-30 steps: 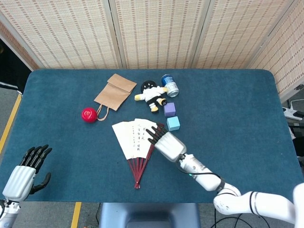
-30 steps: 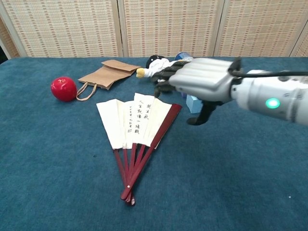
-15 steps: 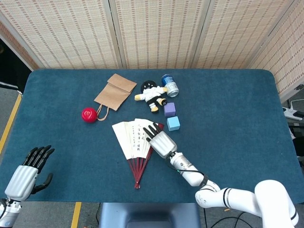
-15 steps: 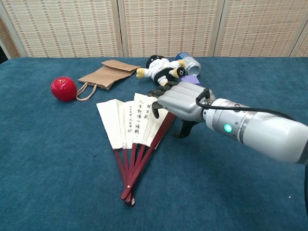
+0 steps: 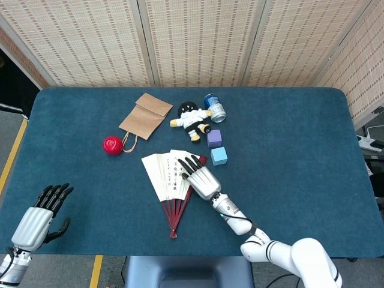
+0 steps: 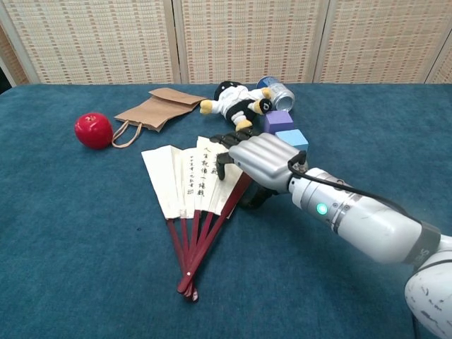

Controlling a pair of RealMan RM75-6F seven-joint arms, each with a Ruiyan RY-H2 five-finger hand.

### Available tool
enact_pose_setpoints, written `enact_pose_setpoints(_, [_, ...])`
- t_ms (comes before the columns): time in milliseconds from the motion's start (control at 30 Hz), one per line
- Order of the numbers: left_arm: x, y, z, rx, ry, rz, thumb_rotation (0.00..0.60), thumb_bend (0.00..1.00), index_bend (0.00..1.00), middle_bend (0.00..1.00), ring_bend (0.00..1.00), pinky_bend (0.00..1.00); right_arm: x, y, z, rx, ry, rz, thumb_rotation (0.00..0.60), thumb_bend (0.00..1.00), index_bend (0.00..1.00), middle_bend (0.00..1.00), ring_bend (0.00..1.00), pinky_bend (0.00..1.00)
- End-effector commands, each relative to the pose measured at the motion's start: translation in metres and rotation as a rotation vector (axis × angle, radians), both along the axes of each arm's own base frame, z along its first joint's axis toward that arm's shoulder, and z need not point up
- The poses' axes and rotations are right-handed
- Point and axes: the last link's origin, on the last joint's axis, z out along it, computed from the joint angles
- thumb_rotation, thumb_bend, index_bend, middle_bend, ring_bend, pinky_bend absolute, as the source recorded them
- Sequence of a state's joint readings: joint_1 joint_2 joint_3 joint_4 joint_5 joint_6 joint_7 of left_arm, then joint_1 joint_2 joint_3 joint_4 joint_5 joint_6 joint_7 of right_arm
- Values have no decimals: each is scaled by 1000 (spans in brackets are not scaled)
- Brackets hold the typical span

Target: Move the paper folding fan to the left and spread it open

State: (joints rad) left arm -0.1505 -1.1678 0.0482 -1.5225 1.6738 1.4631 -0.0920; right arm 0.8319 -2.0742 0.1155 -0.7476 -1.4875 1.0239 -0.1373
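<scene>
The paper folding fan (image 5: 166, 173) (image 6: 185, 181) lies partly spread on the blue table, white leaves with writing at the top and dark red ribs meeting at the pivot near the front edge. My right hand (image 5: 199, 177) (image 6: 256, 159) rests on the fan's right side, fingers curled down onto the paper and thumb near the outer red rib. It holds nothing. Far off at the front left corner, my left hand (image 5: 38, 217) hovers above the table with fingers apart and empty; the chest view does not show it.
A red apple (image 5: 112, 144) (image 6: 93, 130) and a brown paper bag (image 5: 144, 114) (image 6: 153, 108) lie left of and behind the fan. A plush doll (image 5: 191, 119) (image 6: 239, 101), a can (image 5: 213, 107), a purple block (image 5: 214, 138) and a light blue block (image 5: 219, 156) crowd its right rear.
My right hand has come down and slid left onto the fan's right edge. The left hand shifted slightly at the table corner. The fan's spread looks unchanged.
</scene>
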Motion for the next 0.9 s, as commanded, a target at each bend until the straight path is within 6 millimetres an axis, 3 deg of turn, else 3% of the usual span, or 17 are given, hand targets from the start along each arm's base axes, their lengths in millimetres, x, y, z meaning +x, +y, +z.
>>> enact_pose_setpoints(33, [0,0,0,-1,6,6,600,462,0,0,0,33,7,4,-10,-5,-36,22,600,194,428,0,0,0])
enact_pose_setpoints(267, [0,-1,0,3,20,15,600,462,0,0,0,33,14,3,-21,-10,-62,25,600,203,508,9,0,0])
enact_pose_setpoints(433, [-2,-2,2,11,15,26,600,462,0,0,0,33,20,2,-18,-35,-86,47,600,378,578,48,0,0])
enact_pose_setpoints(600, [-3,-2,3,25,14,39,600,461,0,0,0,37,40,-2,3,-84,-173,121,600,547,607,94,0,15])
enact_pose_setpoints(767, [-4,1,1,30,-19,51,600,465,1,0,0,52,69,-3,35,-138,-218,224,600,592,607,94,0,30])
enact_pose_setpoints(900, [-10,16,-14,-18,-207,79,600,511,35,0,0,64,94,4,59,-117,-278,205,600,603,607,94,0,68])
